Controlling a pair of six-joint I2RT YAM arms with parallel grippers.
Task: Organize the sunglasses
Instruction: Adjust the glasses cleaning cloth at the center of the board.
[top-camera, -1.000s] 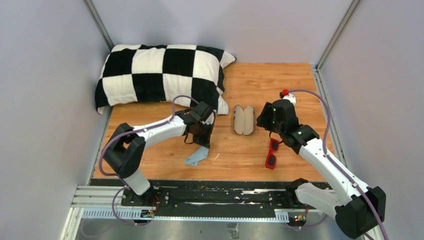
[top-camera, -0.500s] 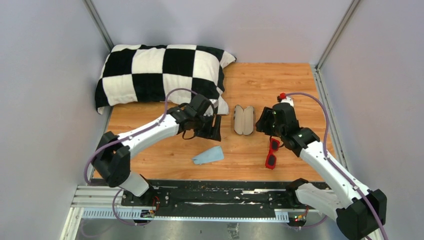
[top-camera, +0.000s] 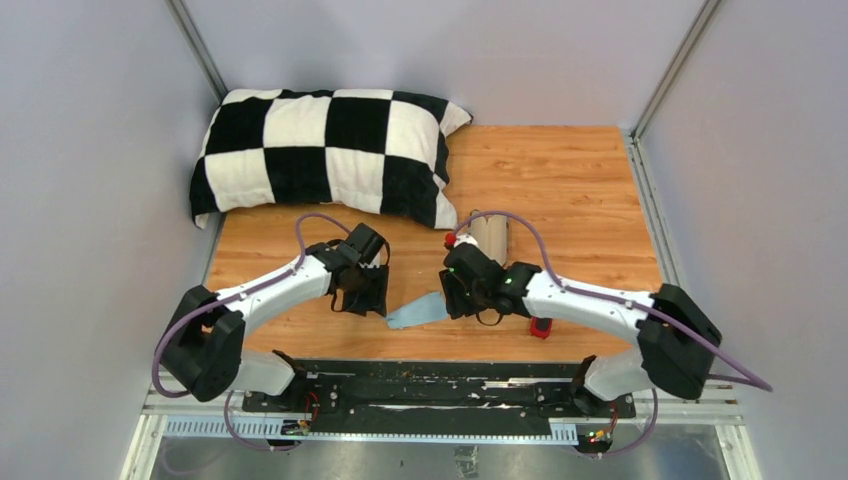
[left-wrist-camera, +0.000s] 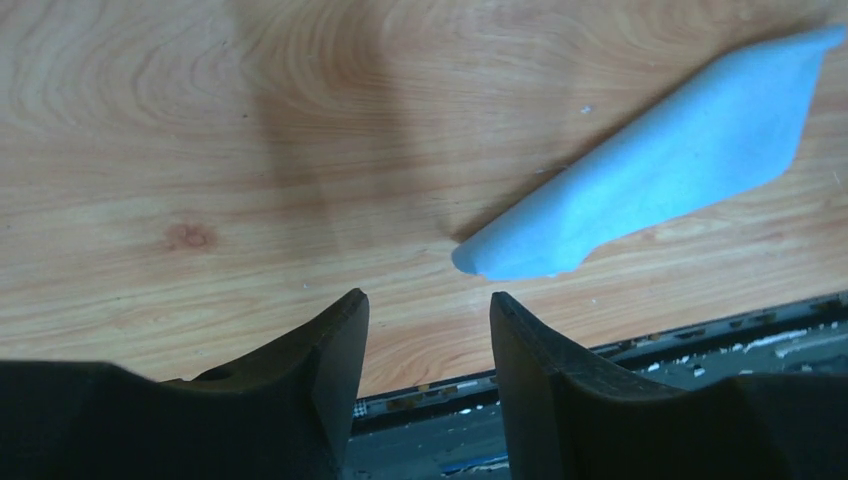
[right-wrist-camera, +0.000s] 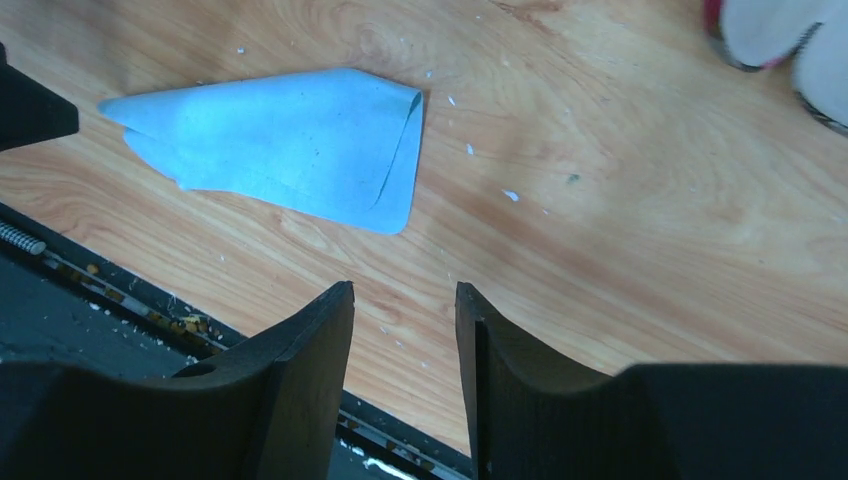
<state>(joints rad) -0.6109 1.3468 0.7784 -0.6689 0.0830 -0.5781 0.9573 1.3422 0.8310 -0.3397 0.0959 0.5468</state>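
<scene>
Sunglasses (top-camera: 541, 327) seemingly outside right gripper (right-wrist-camera: 403, 298)

A pillow (top-camera: 320, 150) in a bold black-and-white checkerboard sits on a table (top-camera: 570, 170) of warm orange-brown wood grain. The cloth (top-camera: 418, 312) is plain light blue — no pattern. The sunglasses (top-camera: 541, 328) show glossy red. The left arm (top-camera: 285, 283) and right arm (top-camera: 590, 300) are white — joints black.
</scene>
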